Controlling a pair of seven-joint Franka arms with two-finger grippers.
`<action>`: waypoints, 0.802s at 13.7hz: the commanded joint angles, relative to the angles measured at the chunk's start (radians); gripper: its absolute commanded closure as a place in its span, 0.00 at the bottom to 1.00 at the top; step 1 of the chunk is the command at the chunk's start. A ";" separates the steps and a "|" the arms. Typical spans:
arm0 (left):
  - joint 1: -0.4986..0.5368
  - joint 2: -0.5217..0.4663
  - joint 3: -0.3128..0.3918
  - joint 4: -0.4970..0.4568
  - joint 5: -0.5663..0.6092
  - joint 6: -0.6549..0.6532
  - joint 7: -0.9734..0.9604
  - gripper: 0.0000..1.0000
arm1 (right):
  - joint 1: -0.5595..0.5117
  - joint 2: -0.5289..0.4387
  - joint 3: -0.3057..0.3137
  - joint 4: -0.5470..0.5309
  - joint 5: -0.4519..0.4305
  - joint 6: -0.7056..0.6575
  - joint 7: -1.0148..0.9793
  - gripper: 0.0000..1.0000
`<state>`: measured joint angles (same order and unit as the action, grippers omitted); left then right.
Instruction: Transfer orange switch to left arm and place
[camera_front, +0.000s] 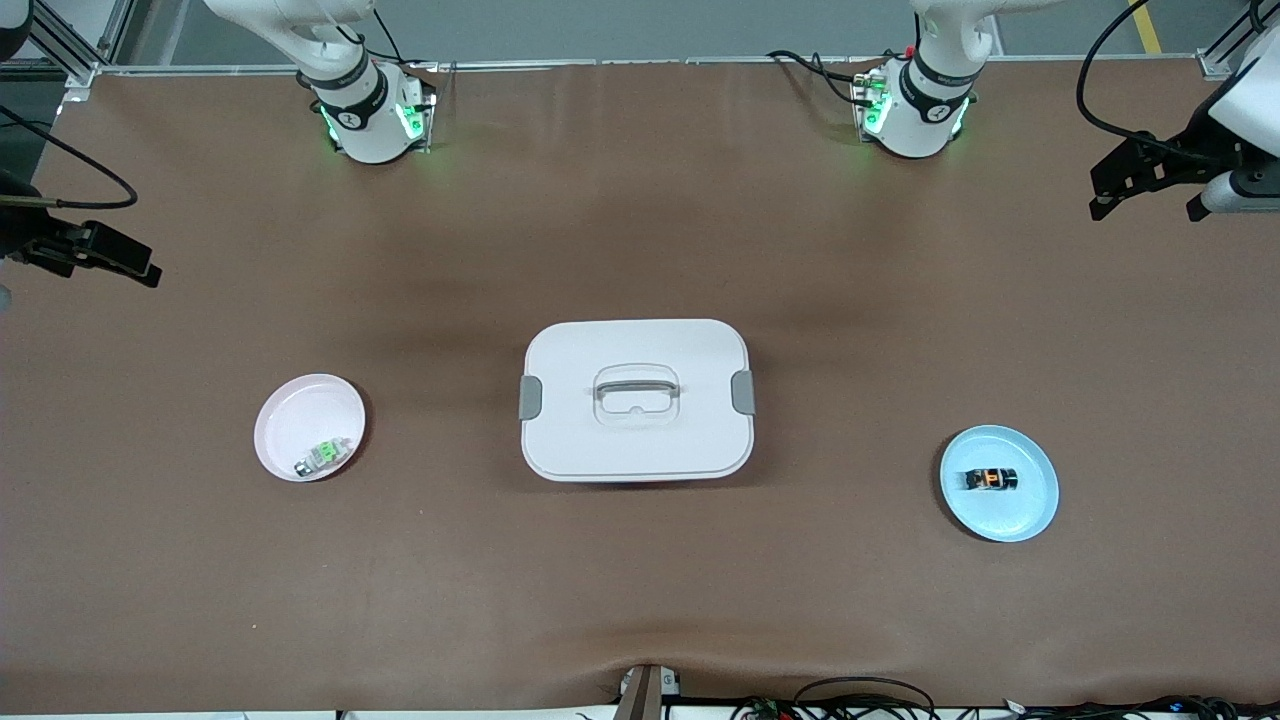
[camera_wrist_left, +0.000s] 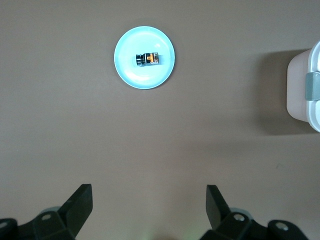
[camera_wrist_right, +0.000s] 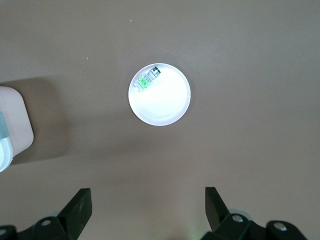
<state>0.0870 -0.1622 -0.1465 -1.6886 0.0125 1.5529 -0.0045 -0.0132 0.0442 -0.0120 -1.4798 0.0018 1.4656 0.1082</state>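
Observation:
The orange switch (camera_front: 991, 479) lies on a light blue plate (camera_front: 1032, 508) toward the left arm's end of the table; in the left wrist view the switch (camera_wrist_left: 148, 59) sits near the middle of the plate (camera_wrist_left: 132, 75). The white box (camera_front: 600, 345) with grey latches stands at the table's middle. My left gripper (camera_front: 1146, 208) hangs high over the table's edge at the left arm's end, open and empty (camera_wrist_left: 149, 192). My right gripper (camera_front: 120, 258) hangs over the edge at the right arm's end, also open with nothing in it (camera_wrist_right: 147, 194).
A pale pink plate (camera_front: 300, 415) holding a small green-and-clear component (camera_front: 325, 455) lies toward the right arm's end, about level with the box. The right wrist view shows that plate (camera_wrist_right: 167, 107) and a corner of the box (camera_wrist_right: 15, 120). Cables lie along the table's nearest edge.

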 joint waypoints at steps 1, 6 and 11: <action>0.000 -0.008 0.001 -0.011 -0.014 -0.002 -0.041 0.00 | -0.005 -0.020 0.010 0.026 0.014 -0.028 0.011 0.00; -0.007 0.001 -0.011 -0.005 -0.014 -0.004 -0.105 0.00 | -0.002 -0.018 0.014 0.061 0.021 -0.028 0.028 0.00; -0.007 0.019 -0.011 0.018 -0.012 -0.004 -0.100 0.00 | 0.010 -0.020 0.004 0.061 0.076 -0.053 0.047 0.00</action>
<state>0.0774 -0.1529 -0.1546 -1.6906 0.0104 1.5524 -0.1039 -0.0024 0.0305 0.0003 -1.4294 0.0381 1.4387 0.1267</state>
